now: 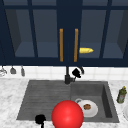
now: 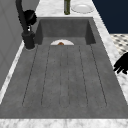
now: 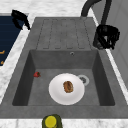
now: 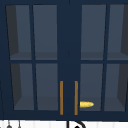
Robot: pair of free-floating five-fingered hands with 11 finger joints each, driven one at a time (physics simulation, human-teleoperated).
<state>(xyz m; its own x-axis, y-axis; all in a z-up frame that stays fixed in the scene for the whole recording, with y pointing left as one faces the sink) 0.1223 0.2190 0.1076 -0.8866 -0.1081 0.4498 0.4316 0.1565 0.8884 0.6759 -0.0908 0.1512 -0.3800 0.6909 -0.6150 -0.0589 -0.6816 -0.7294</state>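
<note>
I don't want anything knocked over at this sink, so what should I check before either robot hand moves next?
1. Right robot hand at the faucet: ok, it is right beside the stem.
2. Right robot hand holds the faucet: cannot tell.
3. Left robot hand free: ok, it hovers at the front edge of the sink, fingers relaxed, holding nothing.
4. Plate settled: ok, it lies flat in the basin with brown food on it.
5. Bottle out of the way: ok, it stands upright on the counter, apart from both hands.
</note>
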